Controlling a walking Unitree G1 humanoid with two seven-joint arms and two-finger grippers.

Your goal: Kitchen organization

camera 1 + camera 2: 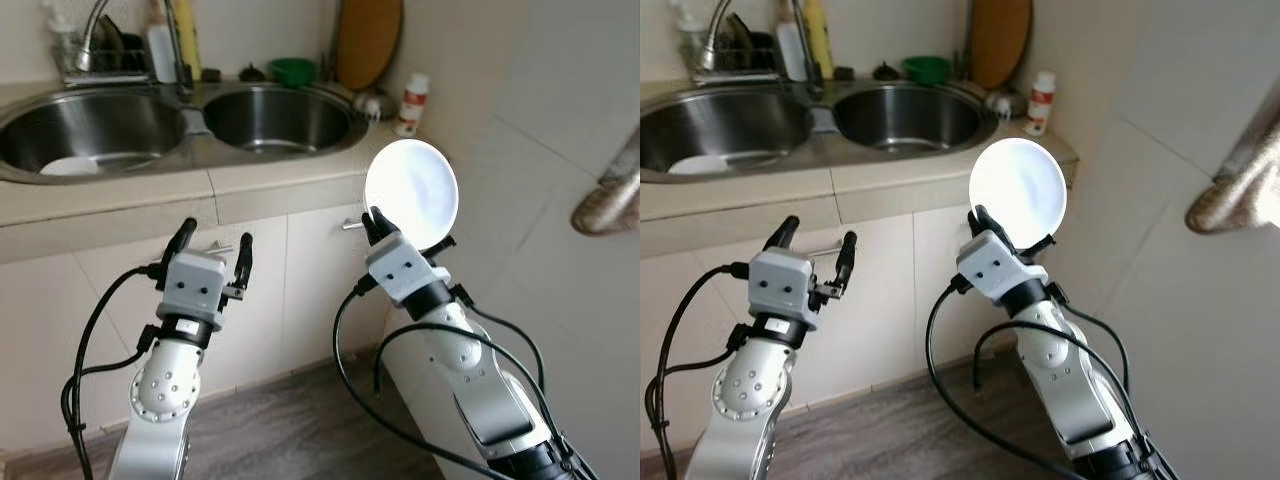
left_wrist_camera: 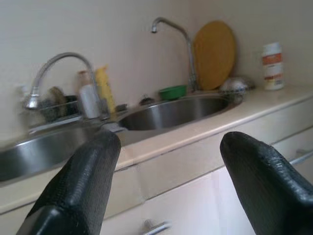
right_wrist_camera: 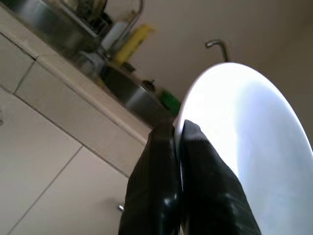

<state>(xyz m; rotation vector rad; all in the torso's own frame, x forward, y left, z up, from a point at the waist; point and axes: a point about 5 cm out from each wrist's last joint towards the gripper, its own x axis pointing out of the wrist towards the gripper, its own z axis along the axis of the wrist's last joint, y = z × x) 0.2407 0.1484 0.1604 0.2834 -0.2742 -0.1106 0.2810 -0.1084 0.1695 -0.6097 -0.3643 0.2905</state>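
1. White plate (image 1: 411,194) held upright in the air by the right gripper (image 1: 377,226), fingers pinched shut on its lower rim, in front of the cabinet doors (image 1: 250,290) just below the counter edge (image 1: 200,190). Left gripper (image 1: 212,250) raised beside it, fingers spread apart, nothing between them. Steel double sink (image 1: 180,125) on the counter above; another white dish (image 1: 68,166) lies in the left basin. Green bowl (image 1: 292,70), round wooden board (image 1: 368,40) and a white bottle with orange label (image 1: 411,103) stand at the back right.
2. Right eye view: same scene; brownish cloth (image 1: 1230,195) hangs at the right edge against the tiled wall.
3. Left wrist view: two black fingers (image 2: 78,186) wide open, empty, pointing at the counter front; faucet (image 2: 58,73), yellow bottle (image 2: 104,89) and the wooden board behind.
4. Right wrist view: both fingers (image 3: 205,191) closed tight together on the plate's rim, the plate filling the space beyond them; sink and yellow bottle further off.
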